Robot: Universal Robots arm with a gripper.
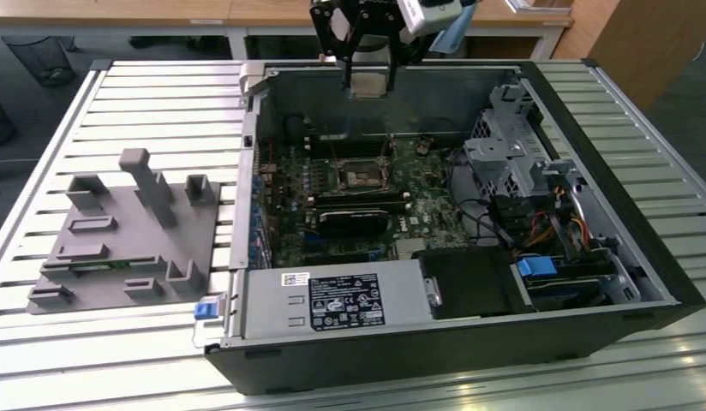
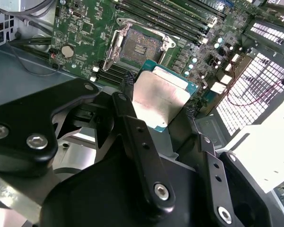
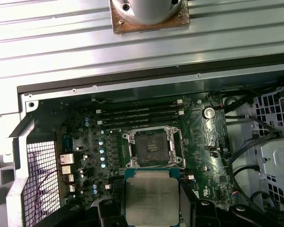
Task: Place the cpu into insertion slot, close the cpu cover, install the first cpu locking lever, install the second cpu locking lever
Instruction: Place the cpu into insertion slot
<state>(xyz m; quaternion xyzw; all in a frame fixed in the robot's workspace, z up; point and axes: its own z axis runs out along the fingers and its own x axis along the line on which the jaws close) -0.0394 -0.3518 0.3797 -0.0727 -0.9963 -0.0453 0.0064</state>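
— What's the hand (image 1: 368,84) up to?
— Pinching the cpu (image 3: 151,196) by two opposite edges. Its metal face shows in both wrist views.
— And where's the chip?
— In the air above the open case (image 1: 445,360), clear of the motherboard (image 3: 206,137). The slot (image 3: 154,146) sits bare below with its dark centre uncovered, apart from the cpu.

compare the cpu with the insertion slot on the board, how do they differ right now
The cpu is held in the claw above the board; the insertion slot sits fixed on the green motherboard. The cpu shows a pale silvery metal face; the insertion slot has a dark, empty centre inside a silver rim. Both are square.
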